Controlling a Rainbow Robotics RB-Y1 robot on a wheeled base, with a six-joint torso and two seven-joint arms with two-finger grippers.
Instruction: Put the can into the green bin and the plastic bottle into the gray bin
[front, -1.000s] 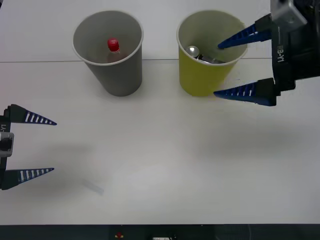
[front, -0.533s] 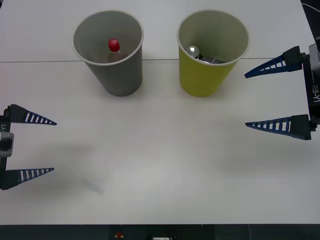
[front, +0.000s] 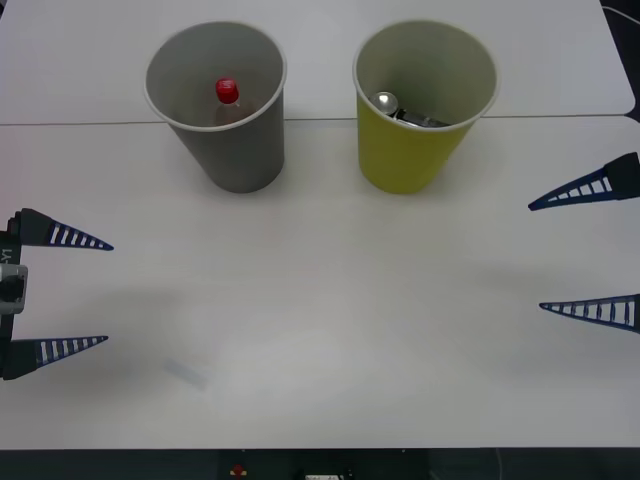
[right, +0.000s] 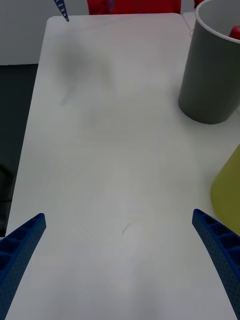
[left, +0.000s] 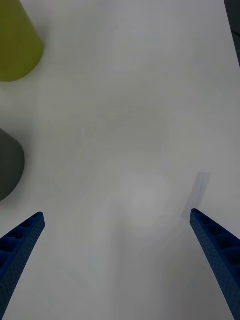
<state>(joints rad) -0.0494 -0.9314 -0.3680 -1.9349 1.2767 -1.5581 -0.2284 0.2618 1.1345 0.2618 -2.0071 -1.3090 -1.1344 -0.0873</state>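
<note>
As both items lie in their assigned receptacles, judged complete or nearly so. Noted: the can (front: 390, 103), silver end up, down inside the green bin (front: 417, 160); the plastic bottle (front: 228, 97), red cap showing, upright inside the gray bin (front: 235, 150). Bins upright side by side at the far half of the table (front: 320, 300), near each other but not touching, gray on the robot's left, green on its right.

Left gripper (front: 60, 295) low at the left edge, fingers wide apart, nothing between them, well apart from the gray bin; placement consistent with a parked arm. Right gripper (front: 590, 250) at the right edge, jaws likewise spread and empty, clear of the green bin; consistent with a hold no longer needed.

Surroundings: one faint pale mark (front: 186, 373) on the tabletop near the left gripper, nature not determinable. No obstruction between grippers and bins. No further handling judged necessary.
</note>
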